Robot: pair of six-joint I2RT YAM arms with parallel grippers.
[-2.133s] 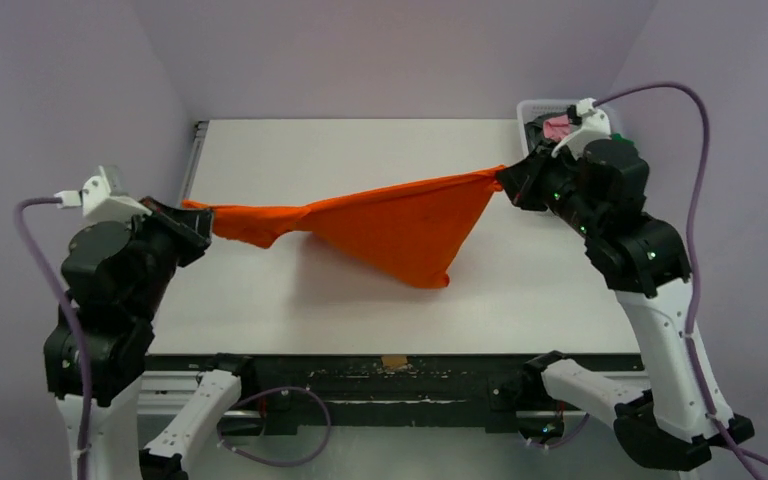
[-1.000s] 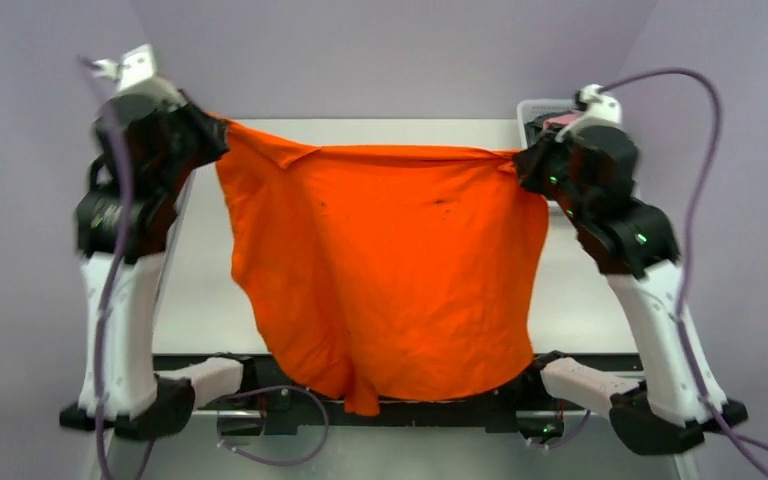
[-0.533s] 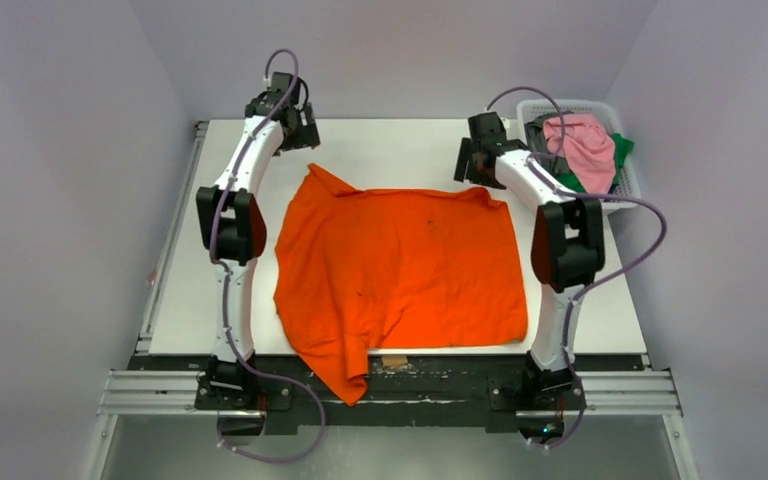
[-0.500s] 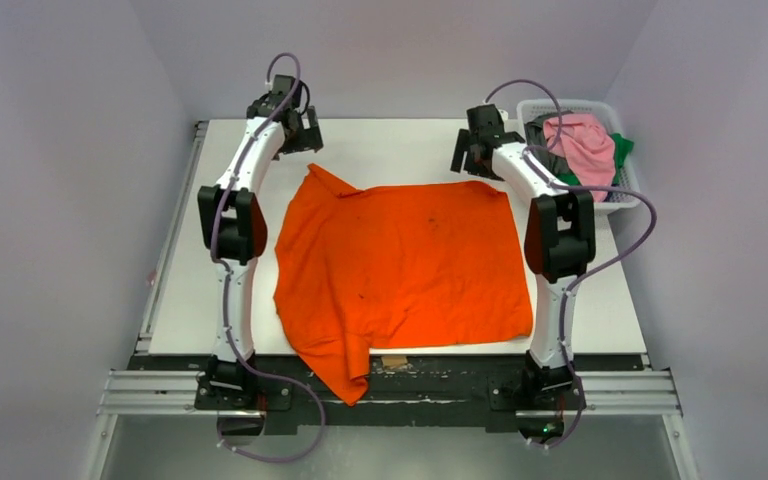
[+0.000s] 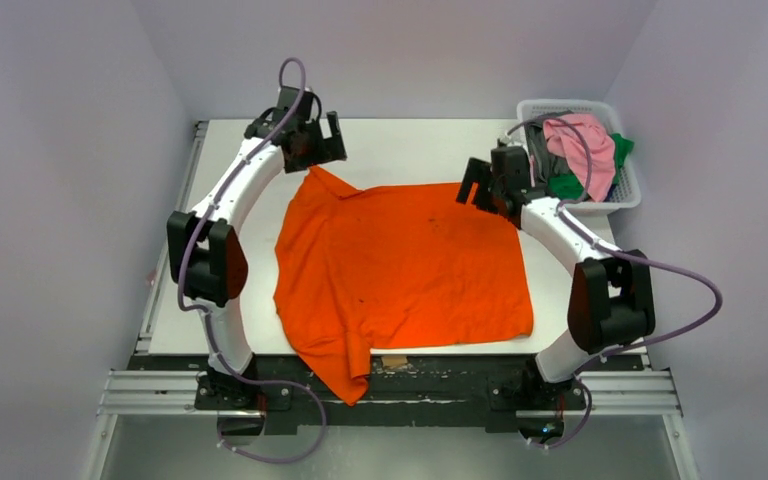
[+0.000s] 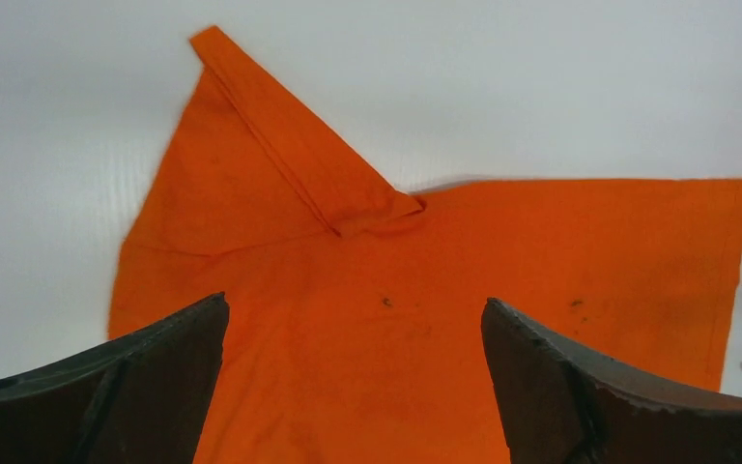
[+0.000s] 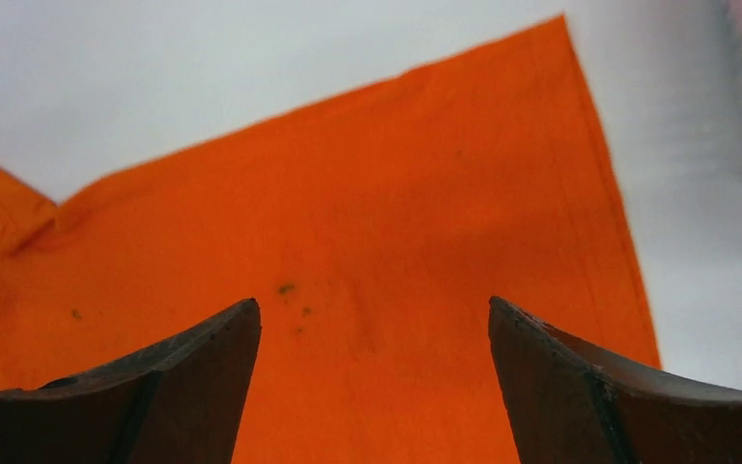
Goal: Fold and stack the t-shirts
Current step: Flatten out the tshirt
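Released, the orange t-shirt (image 5: pixel 400 270) lies spread for folding as the left gripper (image 5: pixel 326 140) and right gripper (image 5: pixel 473 186) retreat, jaws apart.

You see one big shirt (image 5: pixel 400 270) lying flat in the middle of the table (image 5: pixel 400 140).
Its near left part hangs over the table's near edge. The basket (image 5: pixel 625 195) sits at the far right corner, with more shirts (image 5: pixel 582 145) piled in it. Your left gripper (image 5: pixel 330 143) is by the big shirt's far left corner, and your right gripper (image 5: pixel 472 188) is above its far right corner.
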